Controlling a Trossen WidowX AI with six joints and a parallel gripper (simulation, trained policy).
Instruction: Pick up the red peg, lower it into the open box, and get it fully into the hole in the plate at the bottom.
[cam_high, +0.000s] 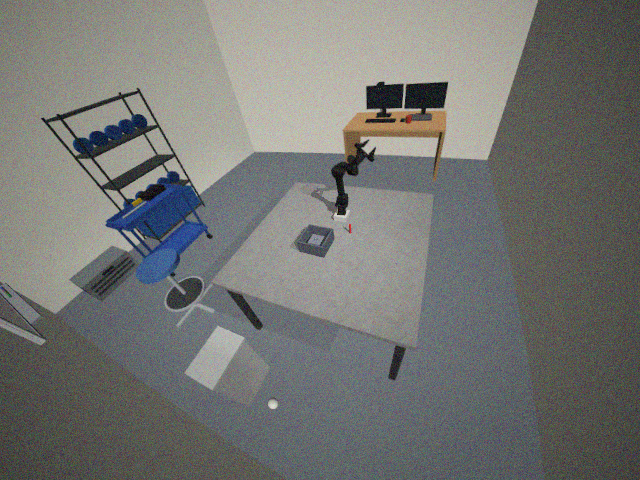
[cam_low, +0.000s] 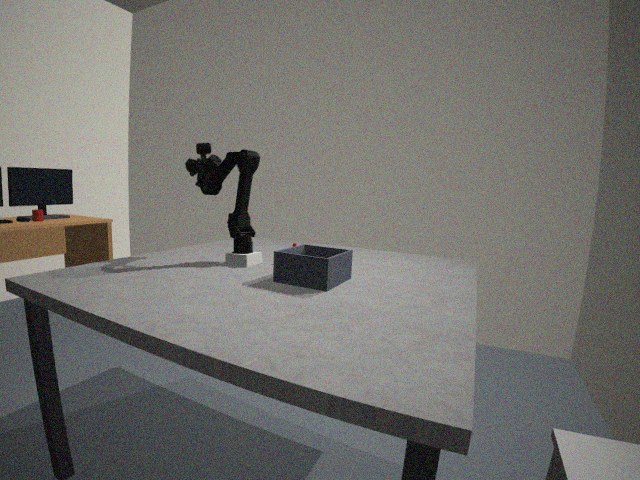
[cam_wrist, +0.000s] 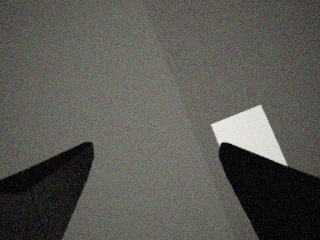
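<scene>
The red peg (cam_high: 349, 228) stands upright on the grey table in the top view, to the right of the box; in the exterior view only its red tip (cam_low: 294, 244) shows behind the box. The open grey box (cam_high: 305, 247) (cam_low: 299, 270) sits on the table with a light plate (cam_high: 315, 239) at its bottom. The plate's hole is too small to make out. My gripper (cam_high: 371, 146) (cam_wrist: 158, 149) is open and empty, raised high above the table, well away from the peg and box. The peg and box are not in the wrist view.
The arm's white base (cam_high: 340, 215) (cam_low: 244, 258) stands on the table (cam_high: 372, 289) (cam_low: 392, 330) close to the peg and box. A wooden desk (cam_high: 398, 124) with two monitors stands behind the table. A shelf rack and a blue cart stand at the left in the top view.
</scene>
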